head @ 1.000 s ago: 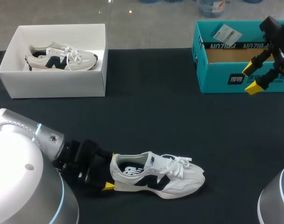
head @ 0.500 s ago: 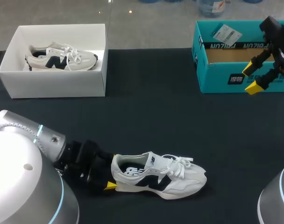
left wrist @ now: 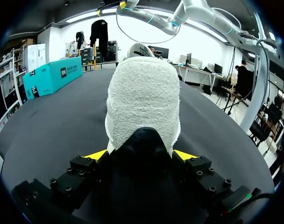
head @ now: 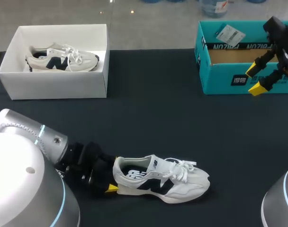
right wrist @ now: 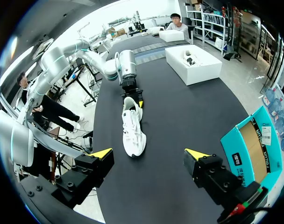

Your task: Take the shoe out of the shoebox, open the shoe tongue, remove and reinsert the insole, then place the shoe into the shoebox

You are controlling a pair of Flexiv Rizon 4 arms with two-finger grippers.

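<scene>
- The left pincer (left wrist: 140, 155) sits low at the near edge of the table (head: 153, 109). Its yellow tips press on either side of the heel, so it is clamped on the shoe (head: 160, 179).
- Change noted: over the last second the left pincer has crept a little toward the robot's right, and the shoe has slid that way with it. The toe now lies slightly further along the table, and the shoe's heading is unchanged.
- The shoe lies on its sole on the table, heel toward the left arm and toe toward the right, outside any box. Its laces look done up, and the printed insole shows in the opening.
- Assessment: the removal step appears complete. The small slide reads as an adjustment of position, with the heel held as an anchor, ahead of work on the tongue. Tongue and insole are not yet handled.
- Further off, at the far left, a white box (head: 58, 85) holds a second shoe (head: 61, 57). No change there.
- At the far right, the teal shoebox (head: 220, 80) stands open.
- The right pincer (head: 255, 79) hangs in front of the teal shoebox, fingers apart and holding nothing. It has not shifted over the same second and is well apart from the shoe. In my judgement it must come across before the tongue can be opened.
</scene>
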